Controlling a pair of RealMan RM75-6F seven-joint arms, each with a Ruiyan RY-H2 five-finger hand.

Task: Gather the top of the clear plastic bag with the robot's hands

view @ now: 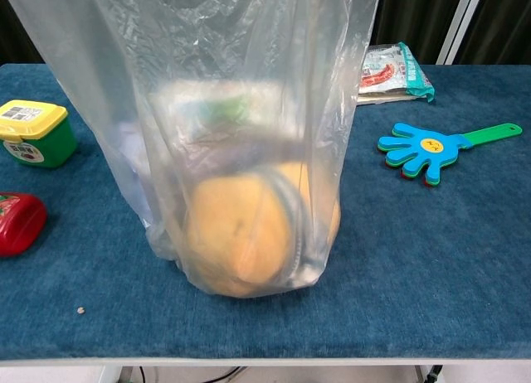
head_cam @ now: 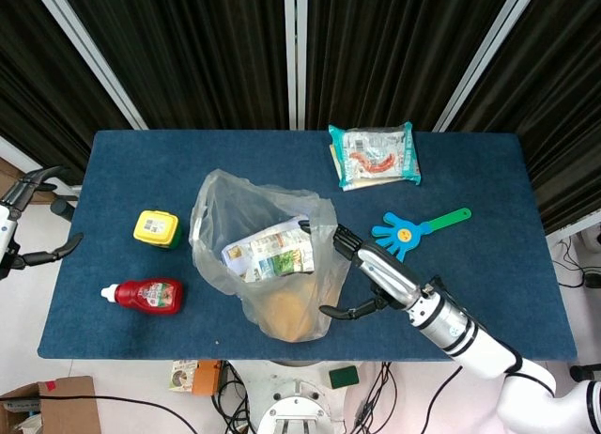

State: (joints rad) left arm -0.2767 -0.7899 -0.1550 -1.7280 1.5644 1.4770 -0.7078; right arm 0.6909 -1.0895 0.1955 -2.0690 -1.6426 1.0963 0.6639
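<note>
The right hand point(head_cam: 362, 270) is hovering just beside the right wall of the clear plastic bag point(head_cam: 268, 265), released and holding nothing, its fingers point(head_cam: 343, 237) spread apart near the bag's upper rim and its thumb reaching toward the lower part of the bag. Whether any fingertip is actually touching the plastic cannot be told. The chest view is not showing this hand.

The left hand point(head_cam: 28, 223) is hovering at the left edge of the table point(head_cam: 526, 265), also released, fingers parted and grasping nothing.

The bag is standing upright near the middle of the table, toward the front edge, its mouth gaping open. Inside it a printed packet point(head_cam: 272, 249) is lying above a round orange object point(view: 245, 238) at the bottom.

To the right of the right hand a blue hand-shaped clapper point(head_cam: 413, 230) with a green handle is lying flat. Farther back, a snack packet point(head_cam: 374, 155) is resting near the far edge. Left of the bag, a small green tub with a yellow lid point(head_cam: 157, 228) is standing, and a red ketchup bottle point(head_cam: 146, 295) is lying on its side in front of it.
</note>
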